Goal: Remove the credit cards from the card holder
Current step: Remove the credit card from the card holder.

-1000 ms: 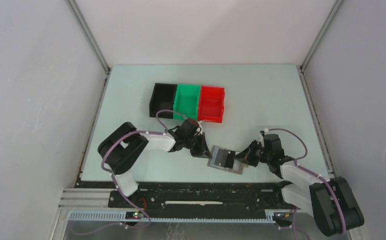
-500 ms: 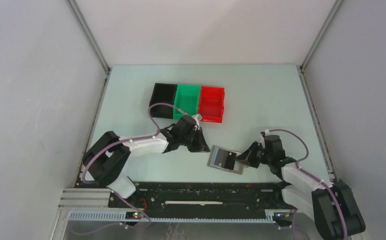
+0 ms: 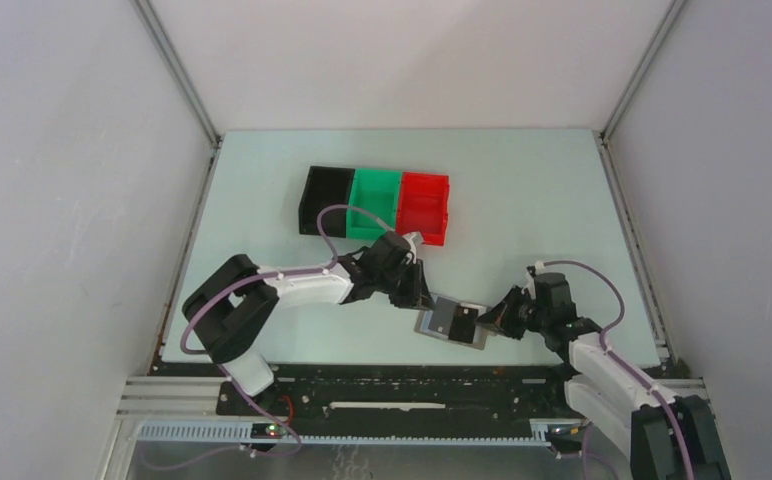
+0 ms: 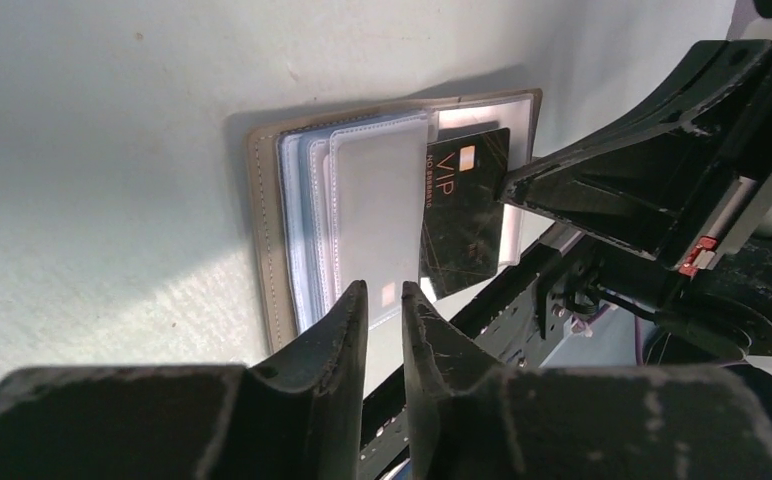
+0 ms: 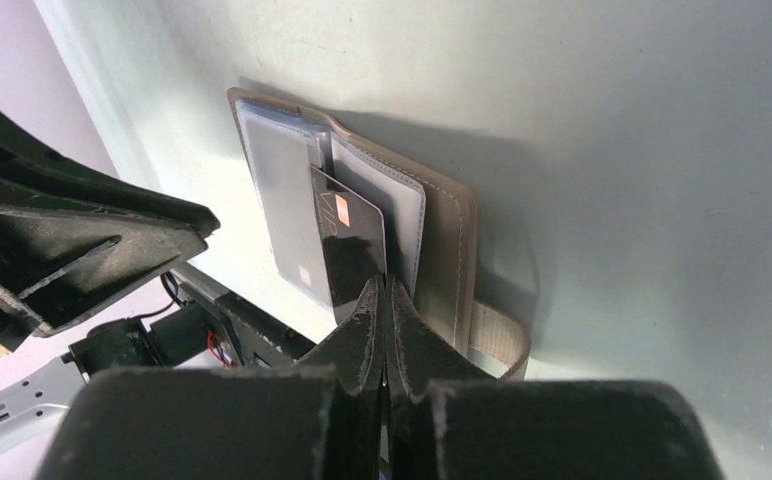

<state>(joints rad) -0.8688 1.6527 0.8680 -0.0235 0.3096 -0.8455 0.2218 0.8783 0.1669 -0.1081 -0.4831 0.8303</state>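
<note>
The card holder (image 3: pixel 434 322) lies open near the table's front edge, its grey-taupe cover (image 4: pixel 262 240) and clear inner sleeves (image 4: pixel 372 220) facing up. A black card with VIP lettering (image 4: pixel 467 210) sticks partly out of the card holder (image 5: pixel 452 230) on the side toward the right arm. My right gripper (image 5: pixel 383 285) is shut on the edge of that black card (image 5: pixel 347 250). My left gripper (image 4: pixel 383 292) hovers low over the sleeves at the holder's left end, its jaws a narrow gap apart with nothing between them. Any other credit cards are hidden.
Black (image 3: pixel 324 200), green (image 3: pixel 374 205) and red (image 3: pixel 423 208) bins stand in a row behind the left arm. The holder's closing tab (image 5: pixel 497 335) loops out beside my right fingers. The table's front rail (image 3: pixel 382 385) runs just below the card holder.
My left gripper has moved right onto the card holder's left end and its jaws have parted slightly. My right gripper stays shut on the black card; the holder has shifted slightly.
</note>
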